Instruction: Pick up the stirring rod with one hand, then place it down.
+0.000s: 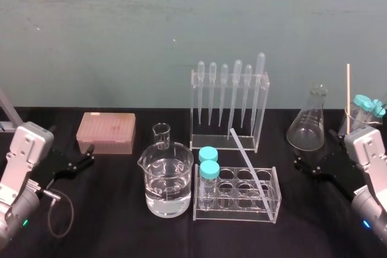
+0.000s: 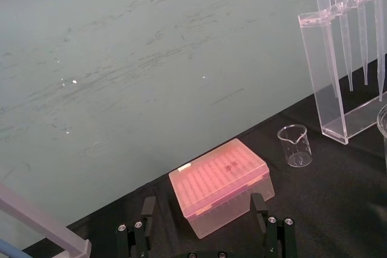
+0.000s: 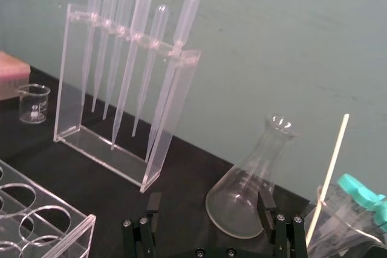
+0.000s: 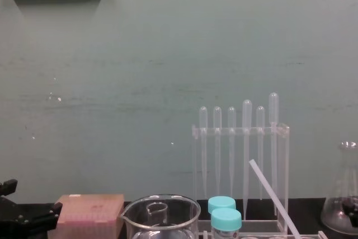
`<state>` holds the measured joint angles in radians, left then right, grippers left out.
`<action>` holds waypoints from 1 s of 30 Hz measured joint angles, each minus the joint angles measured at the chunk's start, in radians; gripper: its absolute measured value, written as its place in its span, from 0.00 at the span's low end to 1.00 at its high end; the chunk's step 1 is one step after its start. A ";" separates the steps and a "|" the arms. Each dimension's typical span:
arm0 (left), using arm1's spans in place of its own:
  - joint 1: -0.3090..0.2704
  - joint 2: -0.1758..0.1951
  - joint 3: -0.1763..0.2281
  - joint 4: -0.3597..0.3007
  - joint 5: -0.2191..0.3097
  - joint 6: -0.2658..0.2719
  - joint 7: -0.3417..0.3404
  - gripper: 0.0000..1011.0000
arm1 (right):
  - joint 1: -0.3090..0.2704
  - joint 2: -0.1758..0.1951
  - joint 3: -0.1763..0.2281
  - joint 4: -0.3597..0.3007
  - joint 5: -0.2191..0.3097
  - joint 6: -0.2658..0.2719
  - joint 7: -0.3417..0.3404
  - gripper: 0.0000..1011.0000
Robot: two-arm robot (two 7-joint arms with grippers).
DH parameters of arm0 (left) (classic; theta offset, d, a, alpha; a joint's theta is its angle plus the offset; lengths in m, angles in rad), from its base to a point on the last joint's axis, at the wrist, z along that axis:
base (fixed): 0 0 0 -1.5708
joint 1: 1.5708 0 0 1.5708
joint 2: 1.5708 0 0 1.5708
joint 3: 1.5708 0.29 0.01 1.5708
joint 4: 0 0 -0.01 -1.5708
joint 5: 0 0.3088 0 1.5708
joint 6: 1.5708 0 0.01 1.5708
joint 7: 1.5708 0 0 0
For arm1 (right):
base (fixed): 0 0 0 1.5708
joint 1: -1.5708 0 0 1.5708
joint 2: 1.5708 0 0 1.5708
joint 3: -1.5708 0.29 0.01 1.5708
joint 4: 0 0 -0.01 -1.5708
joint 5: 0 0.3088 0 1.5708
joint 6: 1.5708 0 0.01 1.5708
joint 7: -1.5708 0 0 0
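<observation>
six pipettes (image 1: 237, 89), one flask (image 1: 308, 126), one stirring rod (image 1: 248, 159)

Readable text: none that I can make out from my side.
Pink box (image 2: 221, 188), toward the table's back left edge: a small dark mark on its lid, too blurred for me to read.
Small beaker (image 3: 33, 102), toward the table's back edge: faint white printing on the glass, not legible to me.

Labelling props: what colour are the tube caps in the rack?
Turquoise; the caps show best in the head view.
</observation>
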<state>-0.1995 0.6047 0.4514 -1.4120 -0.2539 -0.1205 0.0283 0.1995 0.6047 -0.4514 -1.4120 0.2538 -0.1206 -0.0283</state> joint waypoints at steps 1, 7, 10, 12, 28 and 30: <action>0.000 0.000 0.000 0.000 0.000 0.000 0.000 0.99 | -0.002 -0.001 0.003 0.000 -0.002 -0.002 0.000 0.99; 0.000 0.000 0.000 0.000 0.000 0.000 0.000 0.99 | -0.031 -0.018 0.039 -0.026 -0.039 -0.089 -0.048 0.99; 0.000 0.000 0.000 0.000 0.000 0.000 0.000 0.99 | -0.040 -0.031 0.054 -0.048 -0.074 -0.190 -0.067 0.99; 0.000 0.000 0.000 0.000 0.000 0.000 0.000 0.99 | -0.040 -0.037 0.056 -0.059 -0.082 -0.232 -0.066 0.99; 0.000 0.000 0.000 0.000 0.000 0.000 0.000 0.99 | 0.011 -0.081 -0.030 -0.099 0.005 -0.354 0.200 0.99; 0.000 0.000 0.000 0.000 0.000 0.000 0.000 0.99 | 0.019 -0.090 -0.039 -0.096 0.034 -0.308 0.233 0.99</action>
<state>-0.1995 0.6047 0.4514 -1.4120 -0.2540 -0.1205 0.0283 0.2181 0.5150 -0.4909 -1.5075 0.2881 -0.4287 0.2050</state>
